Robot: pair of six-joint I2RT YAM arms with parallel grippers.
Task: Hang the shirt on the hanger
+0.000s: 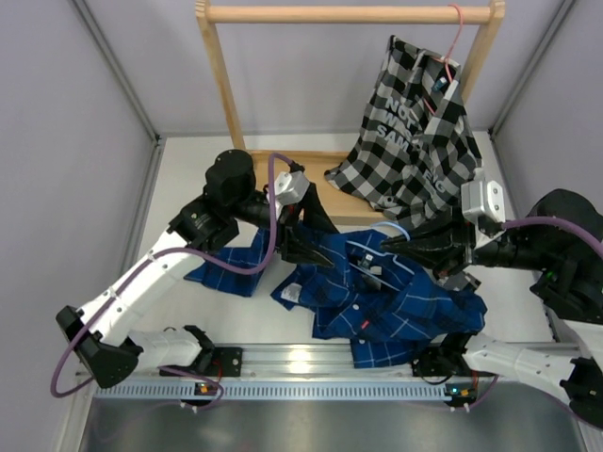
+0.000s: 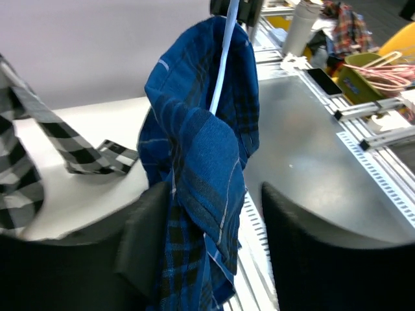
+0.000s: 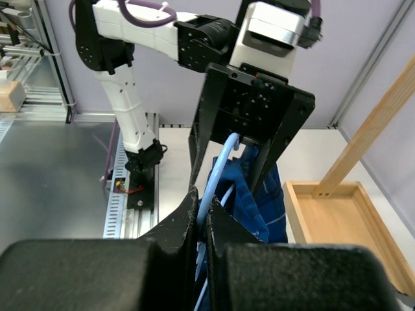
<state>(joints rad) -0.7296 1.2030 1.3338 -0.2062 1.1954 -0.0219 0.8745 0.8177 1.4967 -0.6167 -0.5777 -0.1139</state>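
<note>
The dark blue plaid shirt (image 1: 396,306) hangs bunched in the air between the arms, one sleeve spread to the left. Part of it is draped over the light-blue wire hanger (image 1: 400,229). My right gripper (image 1: 388,245) is shut on the hanger wire (image 3: 217,165), shown in the right wrist view (image 3: 202,204). My left gripper (image 1: 316,256) faces it with jaws apart. In the left wrist view (image 2: 214,189) the shirt (image 2: 194,149) hangs between the fingers, against the left finger (image 2: 146,240), with the hanger wire (image 2: 224,58) rising above. The shirt also shows in the right wrist view (image 3: 256,194).
A black-and-white checked shirt (image 1: 415,132) hangs on a pink hanger (image 1: 455,38) from the wooden rack (image 1: 349,14), over the rack's wooden tray base (image 1: 334,184). An aluminium rail (image 1: 330,363) runs along the near edge. Grey walls close both sides.
</note>
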